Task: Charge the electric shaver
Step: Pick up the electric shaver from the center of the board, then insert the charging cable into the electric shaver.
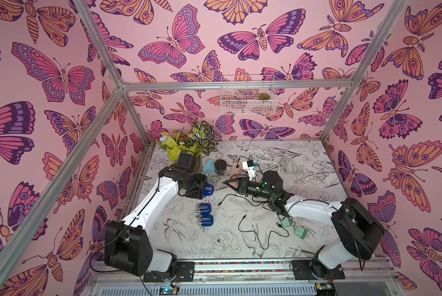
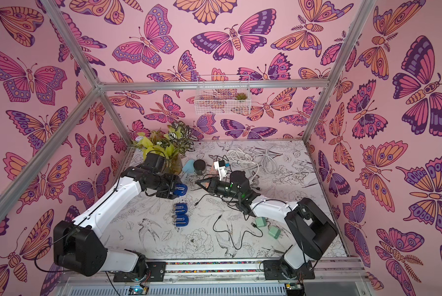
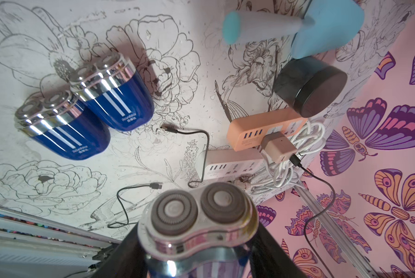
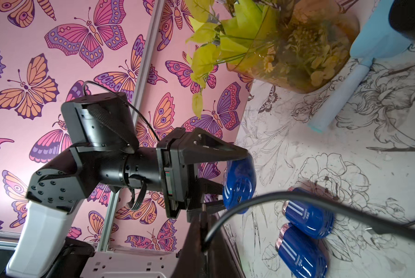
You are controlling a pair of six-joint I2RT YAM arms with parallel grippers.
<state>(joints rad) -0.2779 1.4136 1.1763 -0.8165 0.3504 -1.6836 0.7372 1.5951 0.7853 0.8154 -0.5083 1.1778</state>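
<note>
While the left gripper [image 1: 205, 190] grasps one blue shaver [image 3: 199, 216] above the table's [image 1: 317, 164] left side, two spare shavers [image 1: 205, 221] lie nearer its front edge. The right gripper [image 1: 226, 182] is clenched on a black cable [image 4: 298, 198], whose plug is hard to make out. Two green adapters [image 1: 286, 222] sit front-right.

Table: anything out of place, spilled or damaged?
Nothing is spilled or visibly broken. Two things are untidy. The white cord sits in a loose tangle at the back of the table. Two green adapters lie unplugged on its front half, and a black cable is looped beside them.
</note>
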